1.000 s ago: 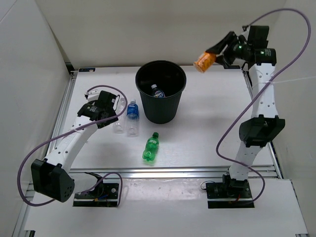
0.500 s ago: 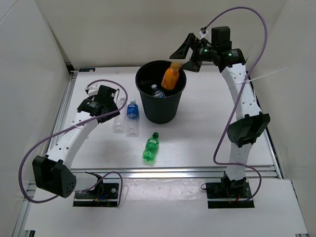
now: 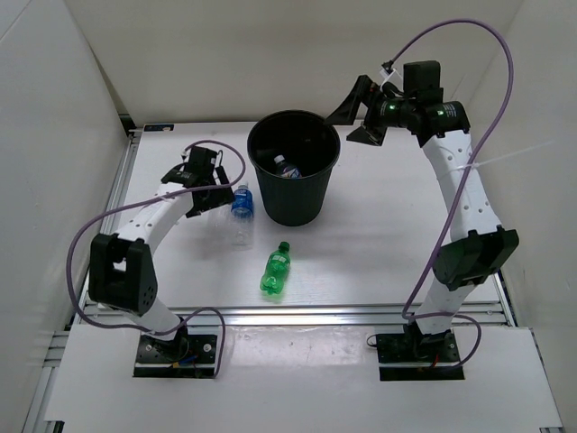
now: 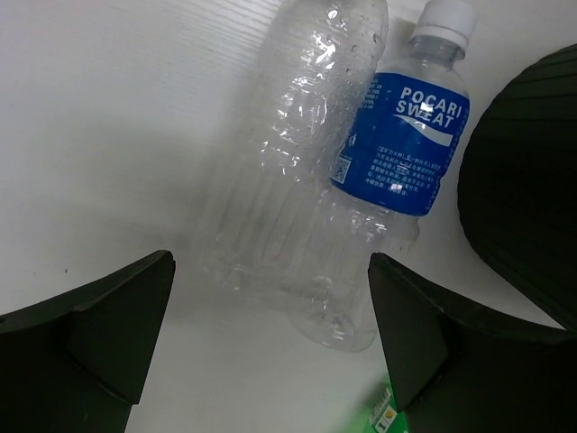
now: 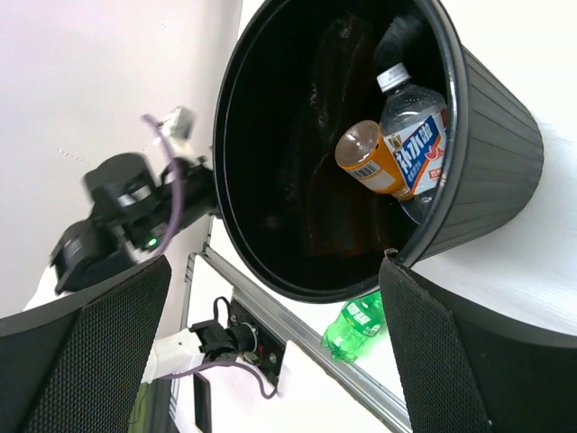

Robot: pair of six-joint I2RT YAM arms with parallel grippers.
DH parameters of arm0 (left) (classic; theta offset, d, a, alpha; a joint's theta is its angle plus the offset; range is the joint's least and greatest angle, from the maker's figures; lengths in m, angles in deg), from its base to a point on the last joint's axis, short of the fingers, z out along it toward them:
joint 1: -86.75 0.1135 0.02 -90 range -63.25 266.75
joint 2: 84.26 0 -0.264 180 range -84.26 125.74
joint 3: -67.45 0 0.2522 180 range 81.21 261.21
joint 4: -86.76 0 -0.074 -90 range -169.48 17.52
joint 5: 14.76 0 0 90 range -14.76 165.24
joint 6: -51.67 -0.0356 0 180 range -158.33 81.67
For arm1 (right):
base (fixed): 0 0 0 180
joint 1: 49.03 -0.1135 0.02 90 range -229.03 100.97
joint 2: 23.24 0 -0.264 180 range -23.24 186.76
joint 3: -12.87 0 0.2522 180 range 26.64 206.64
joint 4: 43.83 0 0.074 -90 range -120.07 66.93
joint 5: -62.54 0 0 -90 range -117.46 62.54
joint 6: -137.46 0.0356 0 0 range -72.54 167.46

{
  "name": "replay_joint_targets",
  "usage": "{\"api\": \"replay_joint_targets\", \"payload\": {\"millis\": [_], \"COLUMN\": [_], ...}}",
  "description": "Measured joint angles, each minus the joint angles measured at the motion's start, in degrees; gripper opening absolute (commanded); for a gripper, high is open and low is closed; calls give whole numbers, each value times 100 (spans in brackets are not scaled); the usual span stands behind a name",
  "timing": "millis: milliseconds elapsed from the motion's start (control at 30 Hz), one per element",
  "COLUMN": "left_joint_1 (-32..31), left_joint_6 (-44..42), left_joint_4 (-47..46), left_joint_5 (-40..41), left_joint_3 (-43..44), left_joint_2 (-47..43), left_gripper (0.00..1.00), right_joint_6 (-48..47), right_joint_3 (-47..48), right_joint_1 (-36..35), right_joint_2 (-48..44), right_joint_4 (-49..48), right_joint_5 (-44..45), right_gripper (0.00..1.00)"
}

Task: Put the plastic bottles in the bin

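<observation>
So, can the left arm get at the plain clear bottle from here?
Probably yes. The left gripper hangs open right over the clear bottle, with nothing on top of it. The Pocari Sweat bottle lies against its side, so one finger may nudge it.

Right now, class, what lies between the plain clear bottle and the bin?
The blue-labelled bottle, lying alongside the clear bottle, with the bin on its far side. The left wrist view shows it.

Two bottles (image 5: 415,144) in bin (image 5: 491,162) (three on table (image 3: 379,244)).
</observation>
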Motion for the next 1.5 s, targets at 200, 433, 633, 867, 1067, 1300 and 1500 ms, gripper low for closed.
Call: {"api": "replay_joint_targets", "payload": {"millis": [200, 433, 633, 867, 1067, 1300, 1500], "left_joint_1": [11, 68, 118, 278, 341, 367, 417], "left_joint_6": [-94, -85, 31, 310, 481, 568, 654], "left_joint_4": [-240, -341, -391, -400, -487, -374, 149], "left_joint_5": [-175, -168, -164, -219, -260, -122, 284], "left_joint_3": [79, 540, 625, 522, 503, 553, 1650], "left_joint_2": [682, 1338, 1652, 1696, 1696, 1622, 1329], "left_gripper": [100, 100, 100, 72, 51, 43, 41], "right_joint_6": [-28, -37, -39, -39, -39, -35, -35], "right_joint_3": [-149, -391, -393, -457, -463, -608, -732], "right_joint_1": [149, 439, 516, 507, 516, 533, 533], "right_joint_2": [-42, -98, -109, -114, -114, -111, -146], "right_joint_4": [-4, 15, 13, 13, 11, 2, -2], "right_joint_5": [-149, -332, -385, -404, -433, -494, -518], "right_gripper": [100, 100, 100, 100, 100, 100, 100]}}
